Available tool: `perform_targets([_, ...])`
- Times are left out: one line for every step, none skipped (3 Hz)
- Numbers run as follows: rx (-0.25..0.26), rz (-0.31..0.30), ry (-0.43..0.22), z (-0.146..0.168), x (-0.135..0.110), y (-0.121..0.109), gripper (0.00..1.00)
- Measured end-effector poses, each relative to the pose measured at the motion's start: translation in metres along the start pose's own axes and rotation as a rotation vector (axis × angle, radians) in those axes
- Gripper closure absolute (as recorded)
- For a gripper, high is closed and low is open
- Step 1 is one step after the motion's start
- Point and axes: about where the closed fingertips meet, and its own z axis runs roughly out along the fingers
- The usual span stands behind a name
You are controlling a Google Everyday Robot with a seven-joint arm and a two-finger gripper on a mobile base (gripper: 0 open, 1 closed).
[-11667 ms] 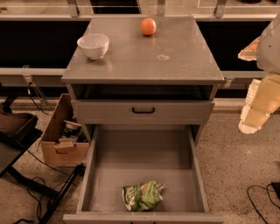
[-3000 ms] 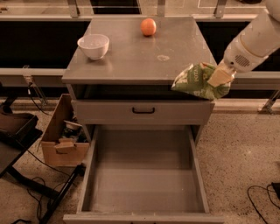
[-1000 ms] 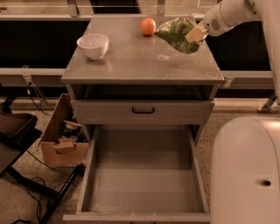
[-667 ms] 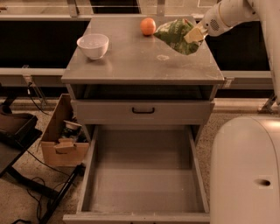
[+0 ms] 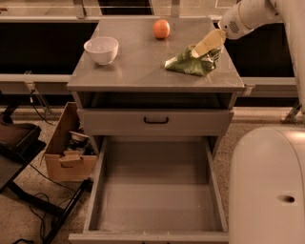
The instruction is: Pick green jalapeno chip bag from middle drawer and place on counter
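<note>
Lowered since the prior frame: one green jalapeno chip bag (image 5: 188,66) rests on the grey tabletop (image 5: 138,66), with the claw (image 5: 208,45) open at its top (right side). One white bowl (image 5: 101,49), one orange (image 5: 161,28); the middle drawer (image 5: 155,190) is open above a speckled floor (image 5: 28,224).

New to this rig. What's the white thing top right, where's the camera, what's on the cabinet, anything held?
One camera, looking down at a grey cabinet from its front; its mount is not known. The white arm at top right belongs to a mobile robot; the white rounded bulk at bottom right is probably part of it. The arm ends in a pincer, which rests against the top of the green jalapeno chip bag. The bag lies on the counter near its right edge; whether the pincer grips it I cannot tell. Also on the counter: a white bowl and an orange fruit. Below, the middle drawer is pulled open.
</note>
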Motion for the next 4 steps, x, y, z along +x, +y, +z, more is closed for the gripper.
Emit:
perform_targets([0.031,0.006,-0.014,-0.014,-0.002,-0.008,0.0])
perform_targets([0.159,-0.025,0.067,-0.056,-0.001,-0.027,0.0])
perform_targets([0.378,-0.009,0.173,-0.145,0.015,-0.055,0.0])
perform_targets([0.556,0.061,0.249,-0.234,0.028,-0.054,0.0])
